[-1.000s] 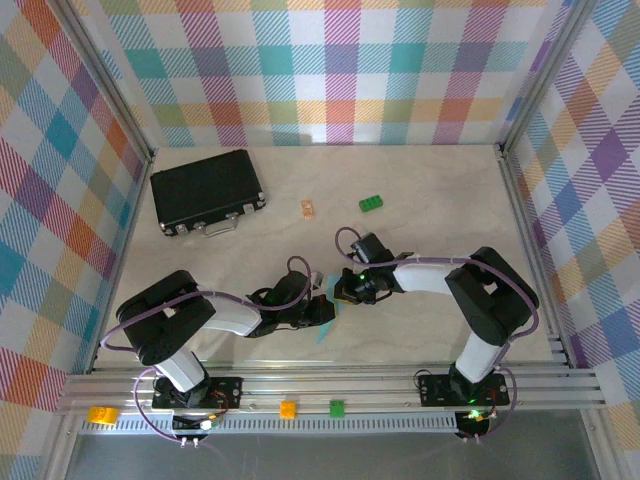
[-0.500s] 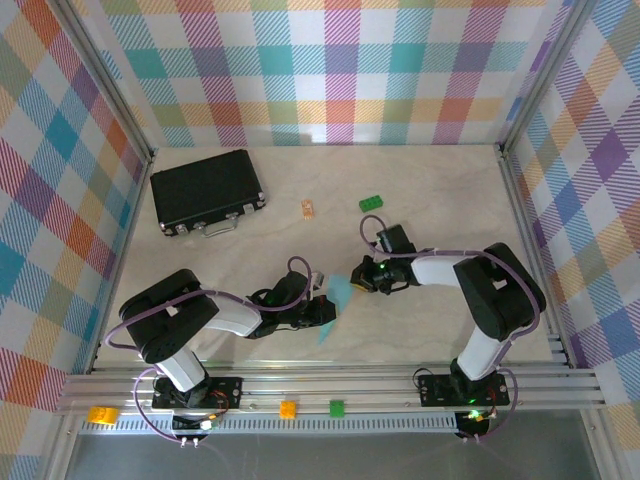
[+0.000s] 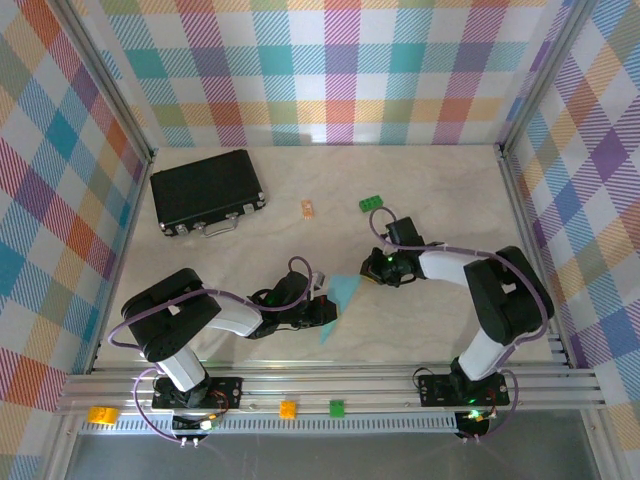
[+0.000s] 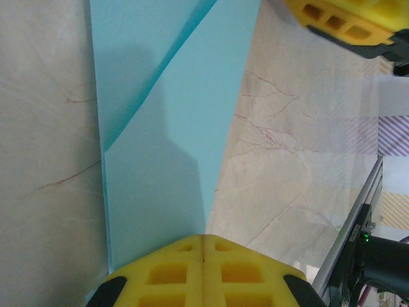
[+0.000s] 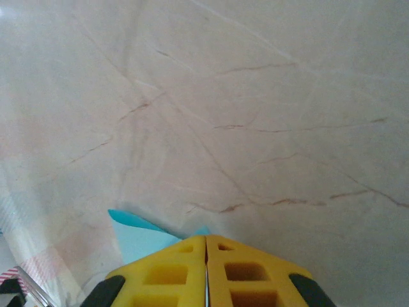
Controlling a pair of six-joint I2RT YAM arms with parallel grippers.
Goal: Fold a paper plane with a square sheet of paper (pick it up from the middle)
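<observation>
Mid-fold step. The paper sheet (image 3: 343, 296) sits on the tabletop (image 3: 440, 190), well to the right of the black case (image 3: 205, 188) and nearer the arm bases than it. It is already creased, showing as a light blue triangle with a diagonal flap.

The left gripper (image 4: 203, 239) has its fingers clenched on the sheet's near end, pinning it. The right gripper (image 5: 206, 239), further right of the case, has its fingers slightly apart with a blue corner poking out beside them, so it is probably not pinching that corner.

Judged step: spreading or repositioning a flap. The next move likely needs the flap laid over and pressed flat while the left gripper keeps its anchor.

Versus a second ago, the right gripper has drawn further right from the case and away from the left one. More of the paper shows because the right gripper moved off it. The left gripper stayed put.
</observation>
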